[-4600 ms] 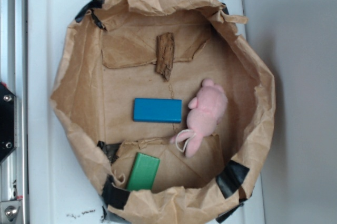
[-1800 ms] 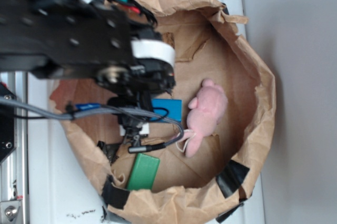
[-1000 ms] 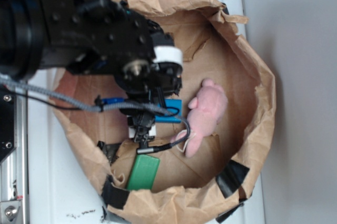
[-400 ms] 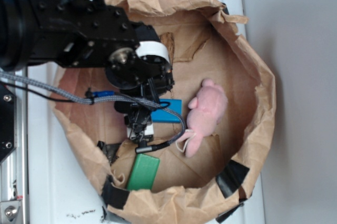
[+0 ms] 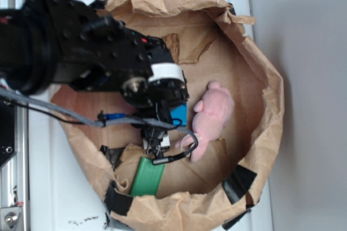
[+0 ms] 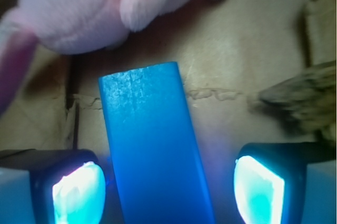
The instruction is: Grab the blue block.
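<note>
The blue block (image 6: pixel 152 145) lies flat on the floor of the brown paper bag (image 5: pixel 260 79). In the wrist view it runs lengthwise between my two fingers, with a gap on each side, wider on the right. My gripper (image 6: pixel 168 192) is open and straddles the block. In the exterior view only the block's right end (image 5: pixel 179 115) shows beside my black arm (image 5: pixel 92 52), which hides the rest. The pink plush toy (image 5: pixel 212 117) lies just past the block's far end; it also shows in the wrist view (image 6: pixel 95 8).
A green block (image 5: pixel 145 178) lies at the bag's near side. A brown wood piece (image 6: pixel 303 95) lies behind the gripper, toward the bag's far side. The crumpled bag walls rise all around. The bag sits on a white surface (image 5: pixel 49 187).
My arm has come in from the left over the bag and lowered over the blue block. In the last half second it shifted a little right and toward the green block.
</note>
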### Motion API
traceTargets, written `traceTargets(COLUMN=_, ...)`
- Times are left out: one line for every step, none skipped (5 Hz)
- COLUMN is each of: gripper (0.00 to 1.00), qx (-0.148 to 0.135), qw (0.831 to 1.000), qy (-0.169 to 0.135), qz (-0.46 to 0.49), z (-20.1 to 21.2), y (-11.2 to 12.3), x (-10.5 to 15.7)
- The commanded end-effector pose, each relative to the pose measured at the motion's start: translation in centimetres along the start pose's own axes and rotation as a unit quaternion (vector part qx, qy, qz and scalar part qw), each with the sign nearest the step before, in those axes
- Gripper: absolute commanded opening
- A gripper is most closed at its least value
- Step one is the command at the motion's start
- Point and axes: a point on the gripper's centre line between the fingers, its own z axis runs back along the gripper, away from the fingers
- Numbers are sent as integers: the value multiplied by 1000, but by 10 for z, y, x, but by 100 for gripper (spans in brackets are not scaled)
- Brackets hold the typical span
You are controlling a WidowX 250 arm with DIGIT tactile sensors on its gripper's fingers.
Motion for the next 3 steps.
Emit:
traceTargets(gripper=100, qx=6, qw=1000, qy=8, qz=2, z=-3, y=-8, x=5)
traceTargets(gripper=0, qx=3, qw=1000, qy=-1, qz=10, z=-3, y=-10, x=8)
traceTargets(gripper=0, qx=-2, qw=1000, qy=-7, qz=14, z=0, y=-8, x=6)
